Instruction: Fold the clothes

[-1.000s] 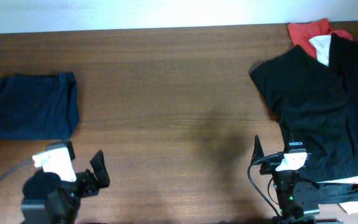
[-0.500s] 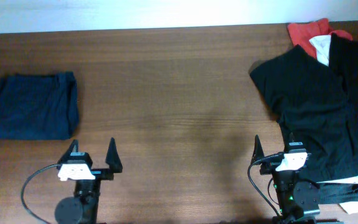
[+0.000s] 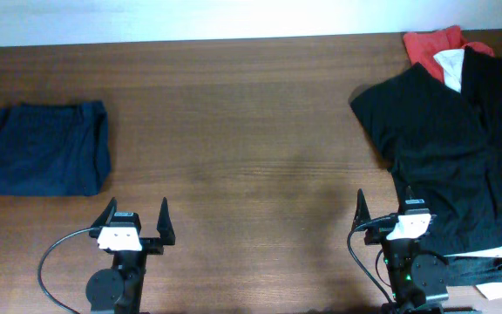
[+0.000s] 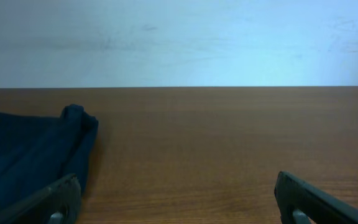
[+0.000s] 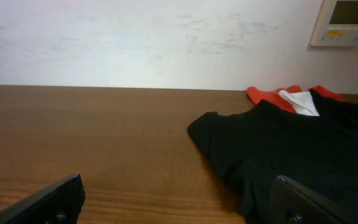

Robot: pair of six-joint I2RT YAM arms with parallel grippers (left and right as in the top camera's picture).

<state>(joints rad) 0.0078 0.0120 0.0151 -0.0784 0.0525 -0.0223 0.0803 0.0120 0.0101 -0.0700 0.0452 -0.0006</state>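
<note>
The dark navy shorts [image 3: 46, 148] lie folded flat at the table's left side. They also show at the left of the left wrist view [image 4: 23, 155]. My left gripper [image 3: 136, 210] is open and empty at the front edge, to the right of and nearer than the shorts, not touching them. In its own view the gripper [image 4: 176, 202] has bare wood between its jaws. My right gripper [image 3: 396, 208] is open and empty at the front right. In its own view the gripper [image 5: 179, 202] has its right finger beside the black garment's edge.
A large black garment [image 3: 451, 148] covers the right of the table, also in the right wrist view [image 5: 291, 143]. A red cloth [image 3: 430, 44] and a white cloth [image 3: 450, 65] lie at its far edge. Bare wood [image 3: 251, 131] spans the middle.
My left arm has come down from the lower left, turned to face straight ahead, and shifted a little to the right. The right arm and the clothes have not moved.
</note>
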